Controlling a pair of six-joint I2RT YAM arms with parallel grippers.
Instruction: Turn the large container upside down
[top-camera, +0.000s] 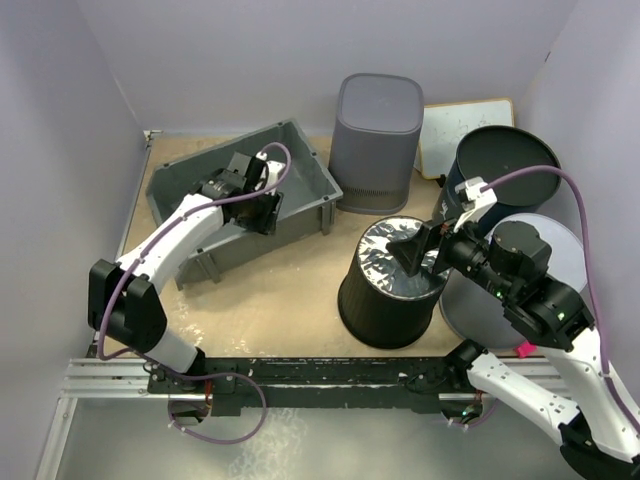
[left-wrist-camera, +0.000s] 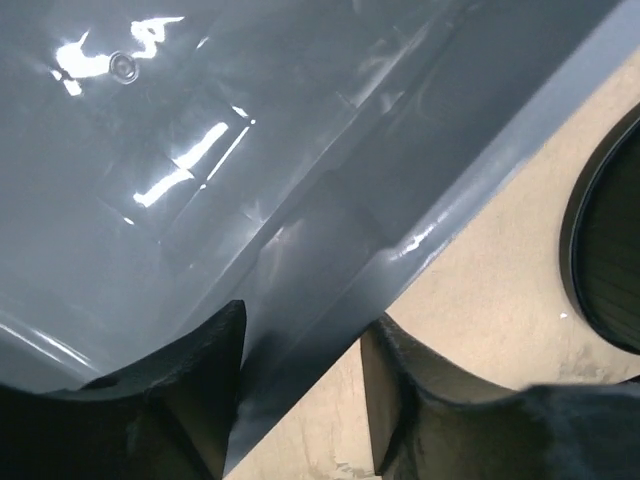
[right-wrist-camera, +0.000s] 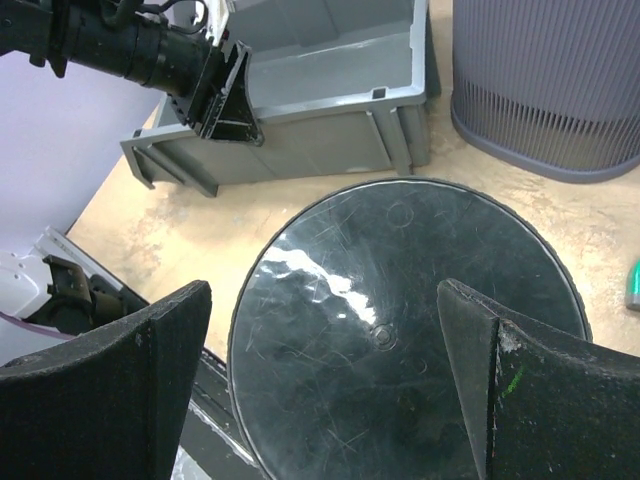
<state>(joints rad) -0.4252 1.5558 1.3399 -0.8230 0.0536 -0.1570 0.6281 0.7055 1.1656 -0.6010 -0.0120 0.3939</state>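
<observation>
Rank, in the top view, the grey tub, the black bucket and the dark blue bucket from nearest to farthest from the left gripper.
1. The grey tub, left side: the left gripper is right at its wall.
2. The black bucket, table centre.
3. The dark blue bucket, far right, at the back.

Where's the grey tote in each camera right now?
Top external: grey tote sits upper left.
Left wrist: it fills the upper left, rim running diagonally.
Right wrist: top centre.
Shared landmark: black bucket, in all three.
</observation>
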